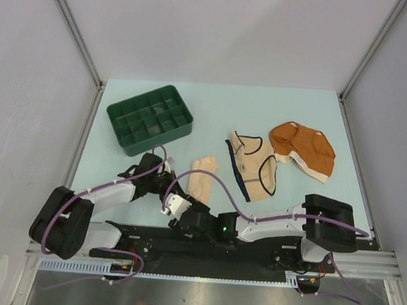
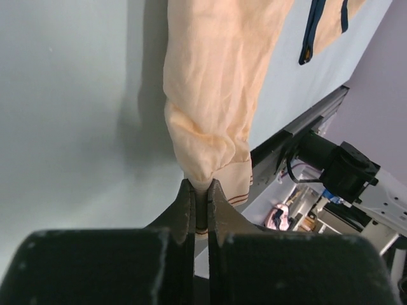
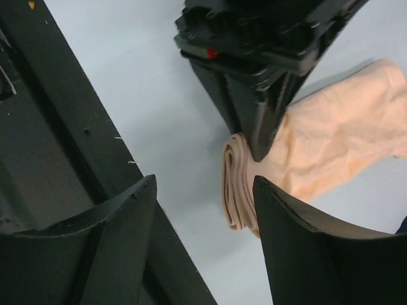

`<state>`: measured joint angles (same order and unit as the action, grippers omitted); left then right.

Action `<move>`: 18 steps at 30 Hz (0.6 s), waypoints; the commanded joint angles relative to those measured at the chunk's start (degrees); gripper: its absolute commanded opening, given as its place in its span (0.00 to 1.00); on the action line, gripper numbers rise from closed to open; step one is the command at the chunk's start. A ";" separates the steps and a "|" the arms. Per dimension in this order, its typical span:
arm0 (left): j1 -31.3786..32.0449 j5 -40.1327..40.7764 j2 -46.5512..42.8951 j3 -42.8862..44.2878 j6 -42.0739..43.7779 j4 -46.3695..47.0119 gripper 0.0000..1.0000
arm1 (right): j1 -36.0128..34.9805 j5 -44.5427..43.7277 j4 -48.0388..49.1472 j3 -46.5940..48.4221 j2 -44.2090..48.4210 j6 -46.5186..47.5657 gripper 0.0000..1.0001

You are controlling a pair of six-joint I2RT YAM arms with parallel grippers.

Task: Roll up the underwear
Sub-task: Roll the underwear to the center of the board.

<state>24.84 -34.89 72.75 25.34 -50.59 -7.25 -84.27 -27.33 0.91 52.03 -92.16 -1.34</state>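
The pale peach underwear lies on the table near the arms, its near end folded into a small roll. My left gripper is shut on that rolled end, and the cloth stretches away from its fingertips. Beside it, my right gripper stands open with part of the rolled end between its jaws, its right finger just next to the roll. In the top view both grippers meet at the garment's near end. The cream underwear with black trim and the rust-orange one lie flat further right.
A dark green compartment tray stands at the back left. The black base rail runs close along my right gripper's left side. White walls close in the table on three sides.
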 commanded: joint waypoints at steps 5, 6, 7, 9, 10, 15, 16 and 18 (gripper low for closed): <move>-2.60 -6.50 -0.24 -0.47 -0.48 -1.80 0.00 | -2.74 -10.98 7.18 -1.05 -4.95 0.38 0.65; -2.69 -6.94 -0.42 -0.47 -0.39 -1.98 0.00 | -2.74 -12.29 7.27 -1.14 -5.22 0.29 0.64; -2.87 -7.29 -0.50 -0.56 -0.13 -2.50 0.00 | -2.92 -13.00 7.35 -1.14 -6.01 0.29 0.64; -3.04 -8.26 -0.50 -0.64 0.05 -2.95 0.00 | -3.35 -14.67 7.53 -1.23 -6.63 0.55 0.64; -3.48 -8.78 -0.50 -0.82 -0.04 -2.95 0.00 | -3.53 -15.20 7.70 -1.32 -6.89 0.99 0.63; -4.18 -11.07 -0.07 -1.26 -0.30 -2.95 0.00 | -5.81 -21.26 12.18 -2.28 -9.79 4.06 0.59; -4.36 -11.25 -0.15 -1.26 -0.39 -2.95 0.00 | -6.69 -22.05 12.88 -2.37 -10.23 4.85 0.58; -4.71 -11.51 -0.07 -1.35 -0.39 -3.12 0.00 | -7.22 -24.69 14.47 -2.37 -11.63 4.95 0.55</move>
<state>21.02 -42.83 72.75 24.36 -50.96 -9.89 -89.80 -44.03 9.19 50.13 -101.71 1.91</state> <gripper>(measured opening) 0.040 0.573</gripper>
